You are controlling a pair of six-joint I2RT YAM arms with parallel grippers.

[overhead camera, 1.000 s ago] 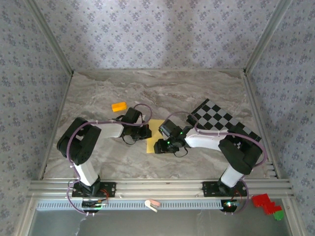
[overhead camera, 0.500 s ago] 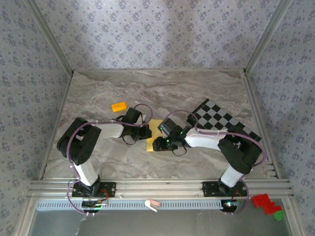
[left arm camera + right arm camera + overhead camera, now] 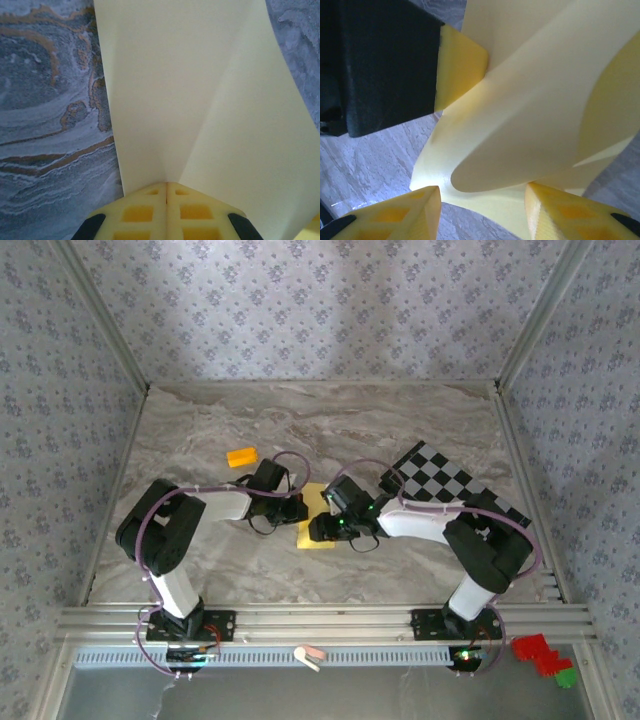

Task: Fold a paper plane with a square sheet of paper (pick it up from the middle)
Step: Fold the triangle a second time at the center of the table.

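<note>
Our left pincer (image 3: 166, 186) clamps the paper (image 3: 200, 100); the half-open right pincer (image 3: 483, 194), closing on the curl inside, could crease crookedly.

The top external view looks steeply down from above and behind the arm bases (image 3: 180, 625), which sit at its bottom edge. It takes in the whole marble table (image 3: 200, 430) out to its far edge and the patterned walls (image 3: 320, 310). The left wrist view rides very close over the left gripper (image 3: 166, 186), facing out past its pressed-together fingertips along the square sheet of paper (image 3: 200, 100). The right wrist view sits closer still, facing out between the spread fingertips of the right gripper (image 3: 482, 197). All three share that sheet at the table's middle.
</note>
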